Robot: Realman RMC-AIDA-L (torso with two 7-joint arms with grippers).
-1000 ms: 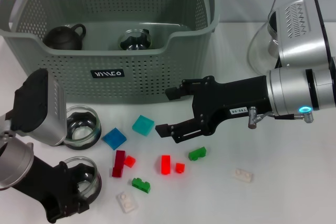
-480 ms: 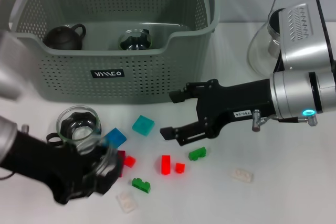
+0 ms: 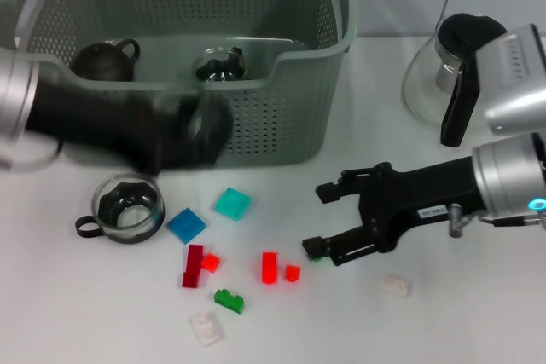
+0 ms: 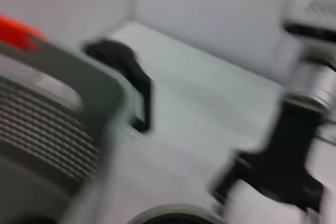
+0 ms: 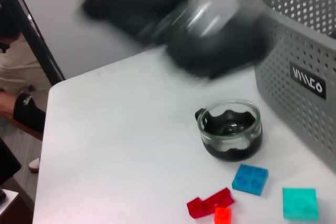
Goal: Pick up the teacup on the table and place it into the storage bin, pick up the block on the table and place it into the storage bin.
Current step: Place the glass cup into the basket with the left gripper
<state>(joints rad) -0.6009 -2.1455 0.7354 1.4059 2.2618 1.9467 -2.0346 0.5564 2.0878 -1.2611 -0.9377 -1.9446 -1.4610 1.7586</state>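
Note:
A glass teacup (image 3: pixel 128 210) with a black base stands on the table in front of the storage bin (image 3: pixel 281 125); the right wrist view also shows this teacup (image 5: pixel 230 129). My left gripper (image 3: pixel 200 134) is a blur before the bin's front wall, shut on a second teacup, whose round rim (image 4: pixel 173 216) shows in the left wrist view. My right gripper (image 3: pixel 316 219) is open low over the table, its lower finger covering part of a green block (image 3: pixel 317 253). Several other blocks lie near, among them a teal block (image 3: pixel 232 203), a blue block (image 3: pixel 185 225) and a red block (image 3: pixel 270 267).
Inside the bin are a dark teapot (image 3: pixel 102 59) and a glass item (image 3: pixel 220 66). A glass pitcher with a black handle (image 3: pixel 452 83) stands at the back right. White blocks lie at the front (image 3: pixel 206 327) and right (image 3: pixel 395 284).
My left arm lifted a teacup from the table's front left and swung up toward the bin. My right gripper moved right and down, toward the green block.

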